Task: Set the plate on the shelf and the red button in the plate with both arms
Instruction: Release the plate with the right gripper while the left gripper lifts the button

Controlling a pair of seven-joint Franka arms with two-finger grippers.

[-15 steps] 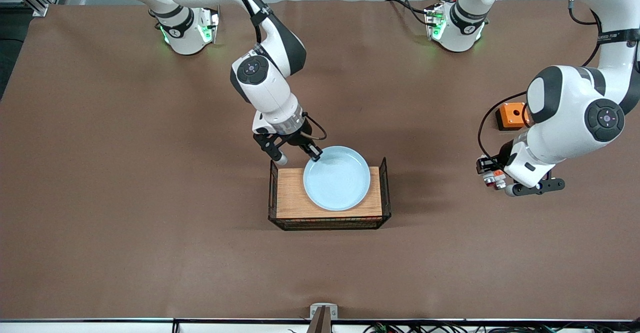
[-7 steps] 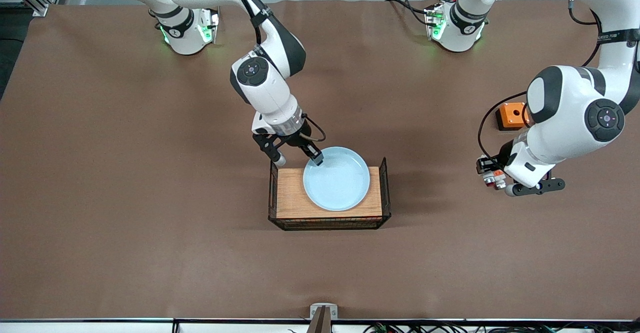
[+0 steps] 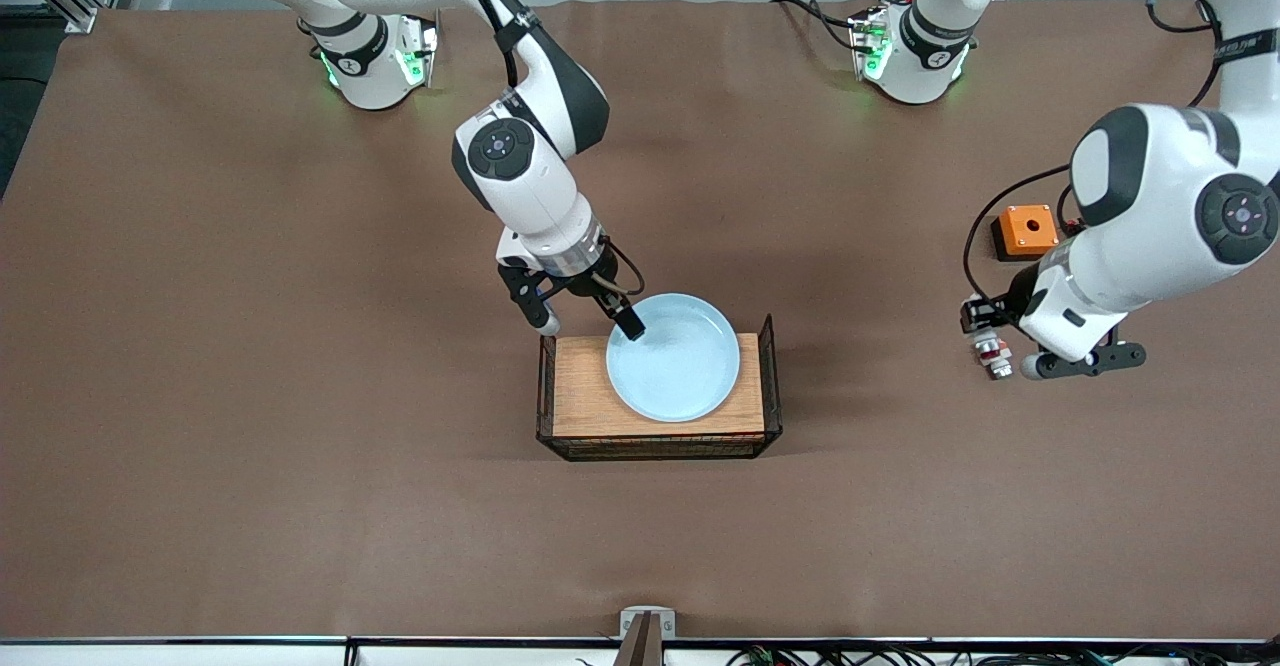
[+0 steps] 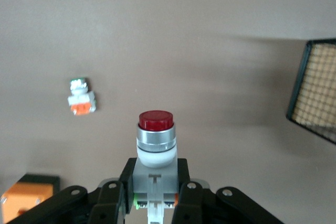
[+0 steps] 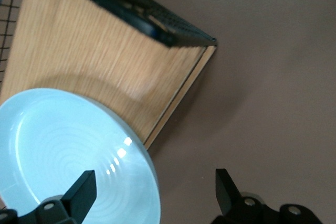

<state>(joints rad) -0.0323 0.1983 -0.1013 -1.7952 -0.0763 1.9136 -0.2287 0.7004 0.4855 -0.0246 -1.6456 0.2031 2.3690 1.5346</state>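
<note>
Half done by the look: plate (image 3: 673, 357) rests on the wooden rack (image 3: 580, 386) mid-bench with right claw (image 3: 588, 319) spread wide astride its rim, while left claw (image 3: 1003, 357) grips the red button (image 4: 155, 120), unplaced, above the bench's left-arm end.

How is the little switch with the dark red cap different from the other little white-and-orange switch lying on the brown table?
The red-capped push-button switch is clamped in the left gripper, up off the table; the other white-and-orange switch lies loose on the brown table, with nothing touching it. The held one has a dark red cap; the loose one has a silver-grey tip. Both have white-and-orange bodies.
</note>
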